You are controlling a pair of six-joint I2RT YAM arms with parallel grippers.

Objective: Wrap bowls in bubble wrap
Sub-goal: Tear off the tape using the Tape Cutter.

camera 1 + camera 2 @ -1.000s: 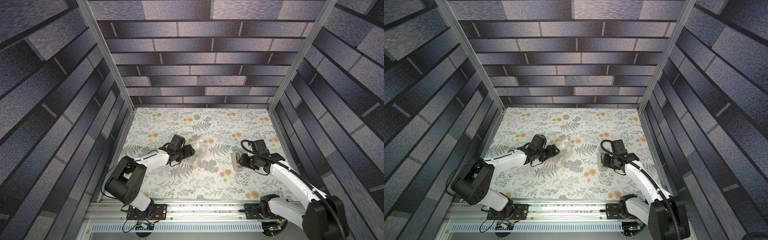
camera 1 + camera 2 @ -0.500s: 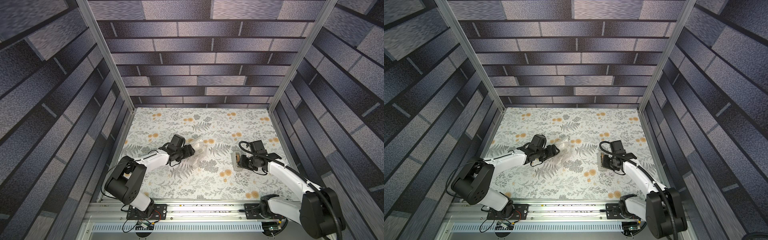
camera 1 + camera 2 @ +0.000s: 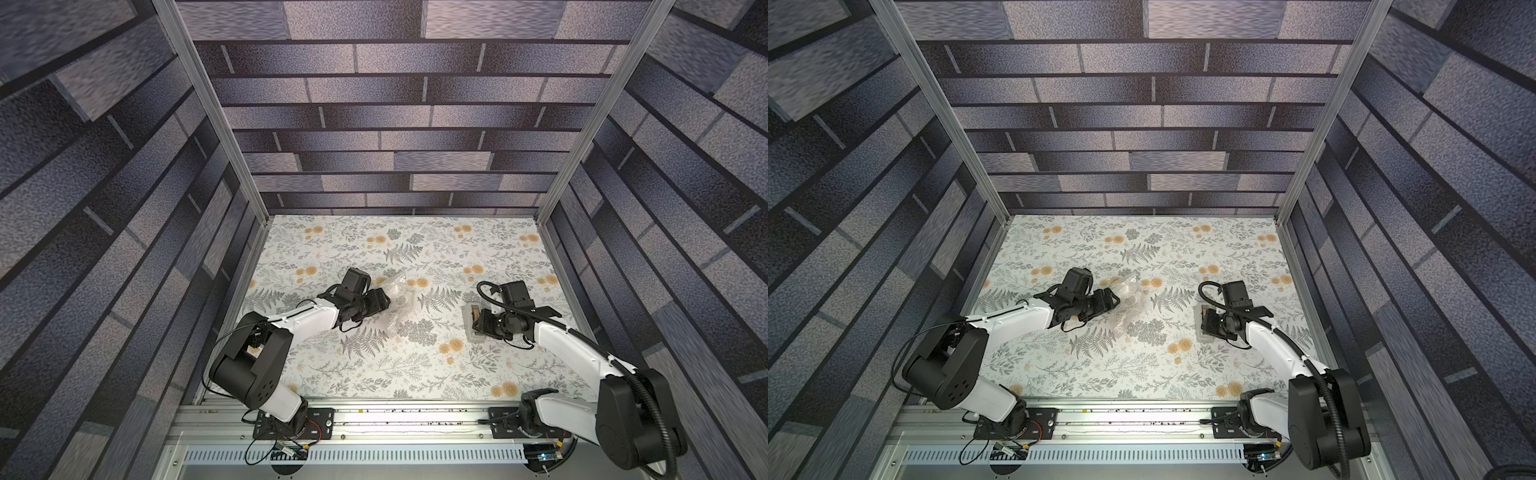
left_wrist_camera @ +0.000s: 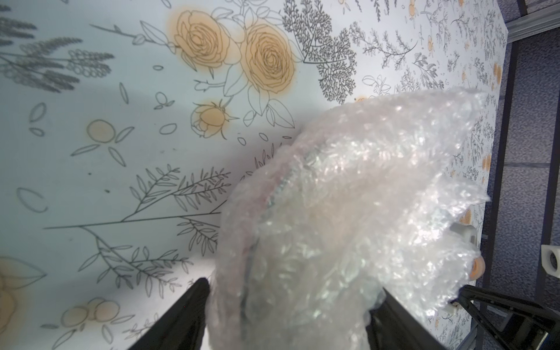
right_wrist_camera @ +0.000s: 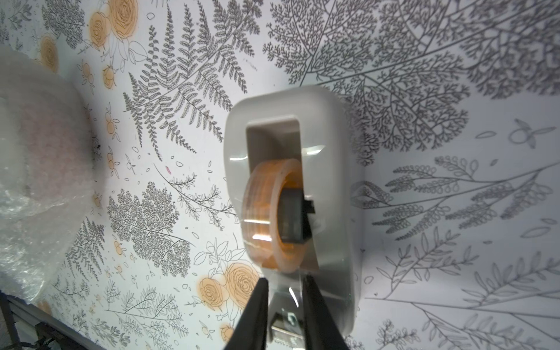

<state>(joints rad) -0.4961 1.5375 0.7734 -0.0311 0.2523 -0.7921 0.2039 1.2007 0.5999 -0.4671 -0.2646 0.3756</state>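
Left gripper (image 4: 292,291): jaws spread wide, clamped on the bubble wrap (image 4: 363,188) bundle near the middle of the table (image 3: 415,374). The bowl (image 4: 281,185) showed only faintly through the wrap. Right gripper (image 5: 283,288): jaws narrow about the tape end at the tape dispenser (image 5: 330,145); I could not tell whether they pinched it. Risks as I judged them: tape slipping free, the dispenser dragging along, the loose wrap springing open.

Bowl (image 4: 283,189) only a faint outline behind crinkled bubble wrap (image 4: 394,151).
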